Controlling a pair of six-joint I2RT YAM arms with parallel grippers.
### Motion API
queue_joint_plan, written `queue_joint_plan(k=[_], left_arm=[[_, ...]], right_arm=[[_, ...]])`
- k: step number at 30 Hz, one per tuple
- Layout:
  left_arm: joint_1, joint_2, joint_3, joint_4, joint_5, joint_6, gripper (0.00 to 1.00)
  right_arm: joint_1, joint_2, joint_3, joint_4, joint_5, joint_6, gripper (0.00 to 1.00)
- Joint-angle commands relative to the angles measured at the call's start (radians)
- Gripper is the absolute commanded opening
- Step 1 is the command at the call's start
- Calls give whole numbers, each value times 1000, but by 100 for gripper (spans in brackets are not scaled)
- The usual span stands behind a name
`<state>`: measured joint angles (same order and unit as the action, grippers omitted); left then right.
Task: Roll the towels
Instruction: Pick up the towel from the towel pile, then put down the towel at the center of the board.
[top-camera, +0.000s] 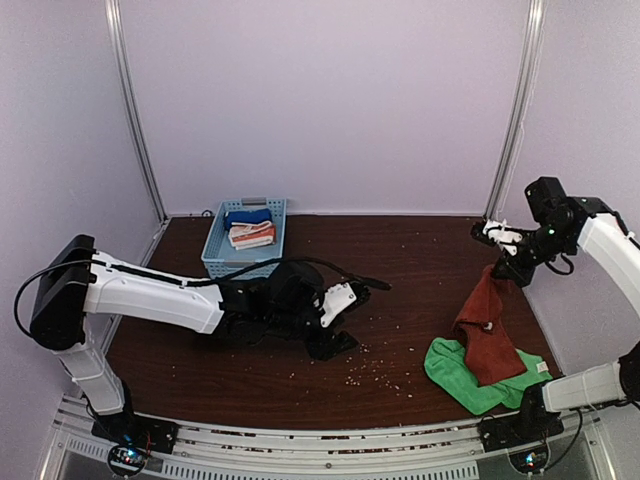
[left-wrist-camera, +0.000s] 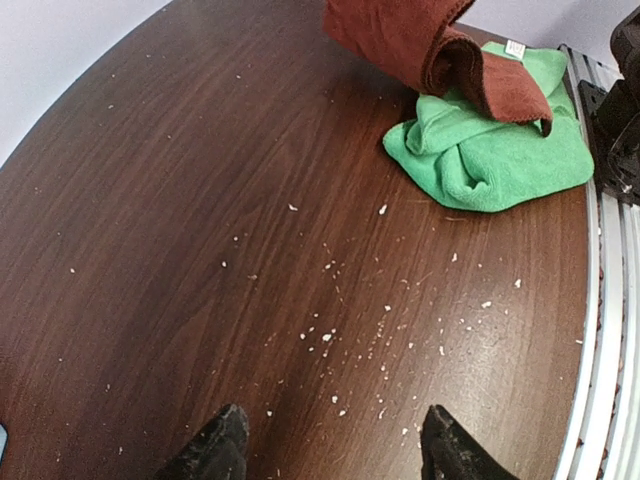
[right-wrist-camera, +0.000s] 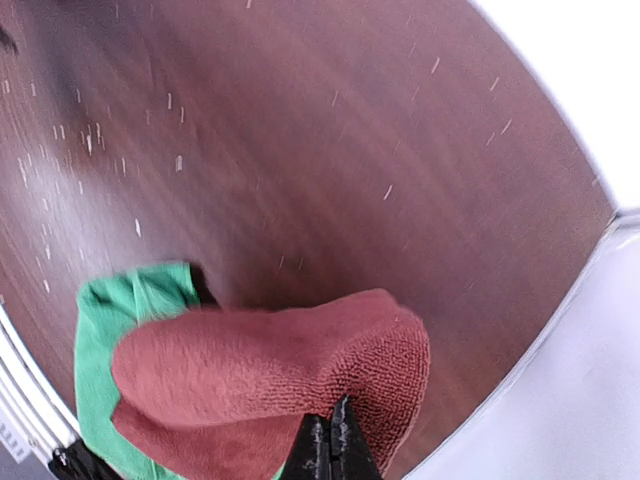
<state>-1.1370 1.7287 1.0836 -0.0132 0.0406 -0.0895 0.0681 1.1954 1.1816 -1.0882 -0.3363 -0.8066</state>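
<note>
My right gripper (top-camera: 505, 262) is shut on a corner of the rust towel (top-camera: 484, 322) and holds it lifted; the towel hangs down with its lower end draped over the green towel (top-camera: 462, 372). In the right wrist view the fingertips (right-wrist-camera: 332, 432) pinch the rust towel (right-wrist-camera: 260, 370), with the green towel (right-wrist-camera: 110, 320) below. The green towel lies crumpled at the table's near right. My left gripper (top-camera: 338, 330) is open and empty, low over the table's middle. Its view shows its fingertips (left-wrist-camera: 222, 440) apart over bare wood, with the rust towel (left-wrist-camera: 420, 45) and green towel (left-wrist-camera: 490, 150) at the top right.
A blue basket (top-camera: 218, 250) at the back left holds a blue cloth (top-camera: 247, 216) and a white-and-orange striped cloth (top-camera: 251, 236). Pale crumbs (top-camera: 375, 370) lie scattered on the dark wooden table. Metal rails run along the near edge (top-camera: 330, 445).
</note>
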Motion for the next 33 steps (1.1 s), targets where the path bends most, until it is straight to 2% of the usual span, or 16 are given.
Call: queue_joint_plan(k=[1, 6, 10, 14, 19, 21, 24, 27, 33], left_arm=[[-3, -50, -17, 74, -51, -10, 62], [-2, -81, 24, 44, -96, -19, 62], [0, -124, 12, 59, -148, -42, 69], [9, -153, -7, 67, -195, -74, 71], [15, -204, -40, 72, -236, -105, 72], [19, -232, -57, 79, -246, -115, 71], [28, -269, -64, 56, -261, -122, 71], [36, -316, -80, 28, -288, -122, 68], [62, -421, -143, 16, -330, -107, 71]], right_arm=[[6, 8, 172, -10, -190, 44, 0], [7, 74, 343, 30, -355, 140, 0], [15, 138, 467, 105, -466, 233, 0], [65, 187, 507, 230, -479, 317, 0], [230, 245, 588, 253, -417, 328, 0], [275, 261, 606, 310, -431, 357, 0], [328, 314, 685, 411, -482, 459, 0], [351, 419, 934, 434, -597, 574, 0], [349, 445, 1005, 781, -778, 927, 0]])
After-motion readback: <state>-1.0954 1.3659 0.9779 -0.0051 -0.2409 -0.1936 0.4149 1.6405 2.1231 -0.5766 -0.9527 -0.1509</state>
